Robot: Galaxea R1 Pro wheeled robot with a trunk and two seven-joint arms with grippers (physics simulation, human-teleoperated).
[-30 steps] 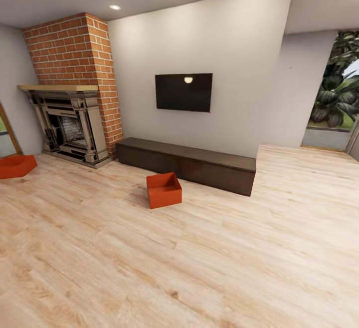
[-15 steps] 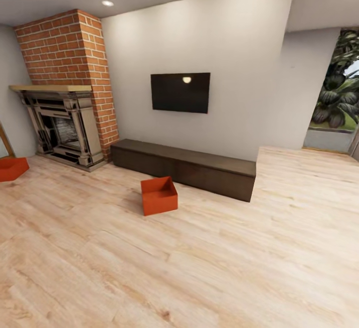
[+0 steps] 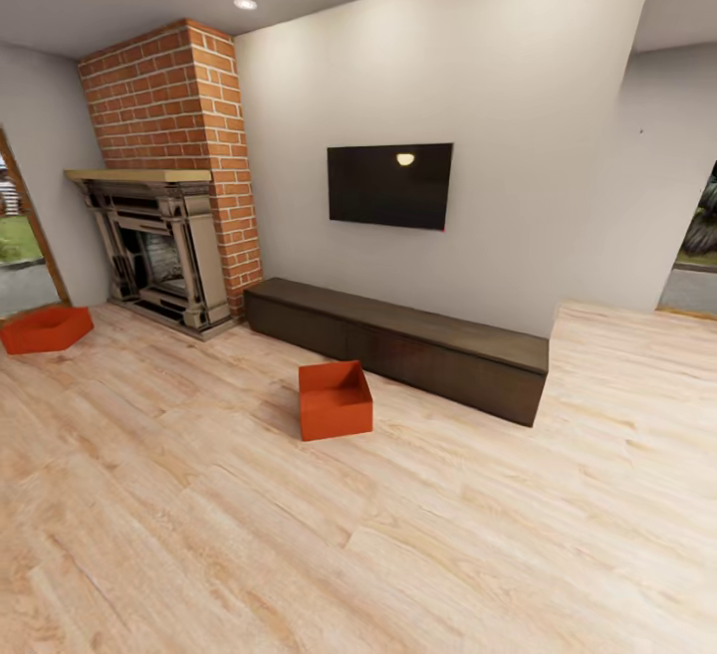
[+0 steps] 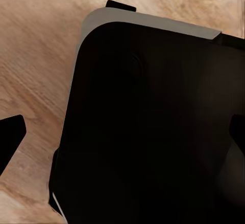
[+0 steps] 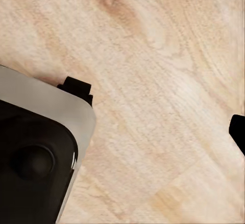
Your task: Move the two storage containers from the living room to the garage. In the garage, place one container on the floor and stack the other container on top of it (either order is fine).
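- Nearer storage container (image 3: 336, 400): red-orange open-top bin standing upright on the wood-plank floor (image 3: 418, 535) of the living room, at about 12 o'clock from me, a shade toward 11, well apart from my base
- Its set: one side turned roughly toward me, so its walls run roughly square to my line of approach; top view reads near square, long axis I cannot tell
- Neighbour: long dark low bench (image 3: 398, 340) just beyond it at 12 to 1 o'clock, near but not touching
- Second storage container (image 3: 45, 328): same kind, at about 10 o'clock, on the floor near the fireplace (image 3: 159, 256) and a doorway, well apart from the first
- Left tool: wrist view gives my dark base body and planks, with dark finger tips at the frame edges; spread or pressed together I cannot tell
- Right tool: same case, planks and a base corner; state I cannot tell
- Judgement: nearer bin sits almost dead ahead, so neither arm is clearly favoured; drive forward first, then both arms on opposite walls
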